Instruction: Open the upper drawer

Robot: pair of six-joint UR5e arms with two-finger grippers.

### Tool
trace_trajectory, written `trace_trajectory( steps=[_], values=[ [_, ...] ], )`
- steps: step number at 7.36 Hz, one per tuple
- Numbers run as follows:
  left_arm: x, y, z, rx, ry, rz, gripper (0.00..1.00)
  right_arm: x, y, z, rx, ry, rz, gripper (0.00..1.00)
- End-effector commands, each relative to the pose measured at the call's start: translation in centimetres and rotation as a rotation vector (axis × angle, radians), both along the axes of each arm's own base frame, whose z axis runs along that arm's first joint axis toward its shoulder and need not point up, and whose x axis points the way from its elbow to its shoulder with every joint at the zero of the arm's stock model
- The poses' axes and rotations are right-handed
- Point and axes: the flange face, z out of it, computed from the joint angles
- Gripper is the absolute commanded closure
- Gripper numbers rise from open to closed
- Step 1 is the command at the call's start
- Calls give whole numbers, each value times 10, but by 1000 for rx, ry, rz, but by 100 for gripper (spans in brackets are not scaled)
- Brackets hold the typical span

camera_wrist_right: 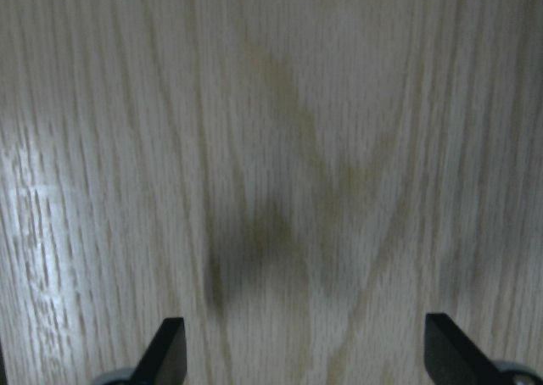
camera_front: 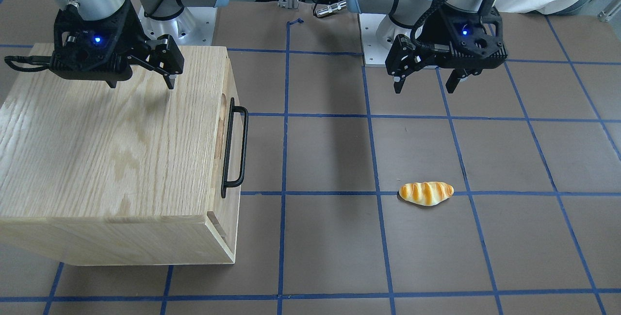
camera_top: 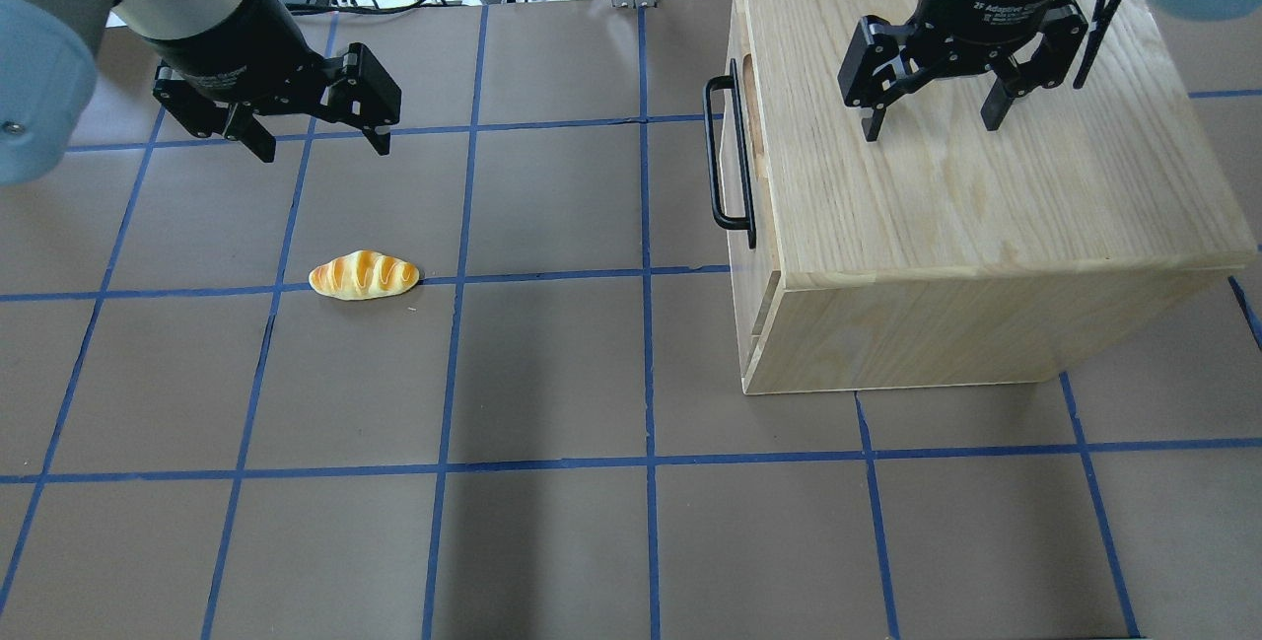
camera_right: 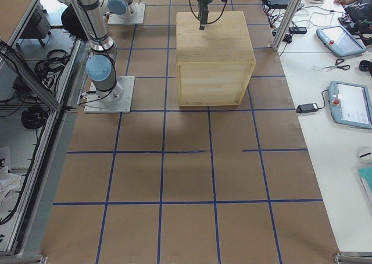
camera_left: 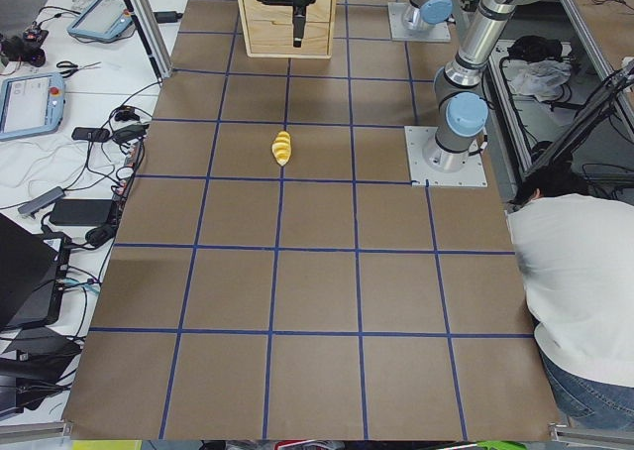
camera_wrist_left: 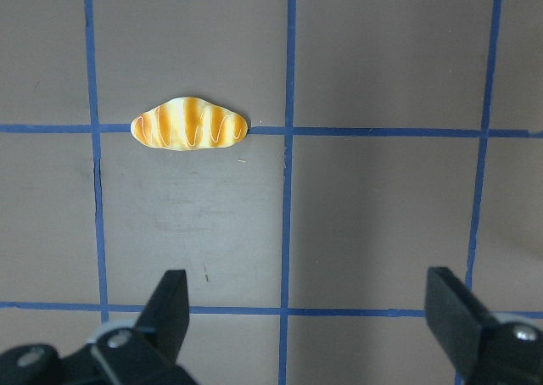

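The upper drawer (camera_top: pixel 749 80) sits shut in the front of the oak cabinet (camera_top: pixel 986 196), its front flush with the cabinet's face. Its black bar handle (camera_top: pixel 725 152) faces the table's middle and also shows in the front-facing view (camera_front: pixel 235 147). My right gripper (camera_top: pixel 930 125) hangs open and empty just above the cabinet's top, back from the handle. Its wrist view shows only oak grain between the fingers (camera_wrist_right: pixel 165 355). My left gripper (camera_top: pixel 317 137) is open and empty above the table, far from the cabinet.
A striped bread roll (camera_top: pixel 365 275) lies on the brown mat below my left gripper and shows in the left wrist view (camera_wrist_left: pixel 189 124). Blue tape lines grid the mat. A person (camera_left: pixel 575 301) crouches at the table's side behind the left arm's base.
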Motion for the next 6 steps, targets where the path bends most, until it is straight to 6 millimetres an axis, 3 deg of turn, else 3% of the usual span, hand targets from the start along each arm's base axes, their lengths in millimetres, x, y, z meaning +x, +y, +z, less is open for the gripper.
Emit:
trace_trajectory(
  steps=[1,4,6],
  values=[
    [1,-3,-9,17,0,1,0,0,0,0,-1,0,1,0],
    [0,3,0,-5,5,1,0,0,0,0,-1,0,0,0],
    [2,-3,-19,32,-6,0,0,0,0,0,1,0,1,0]
  ],
)
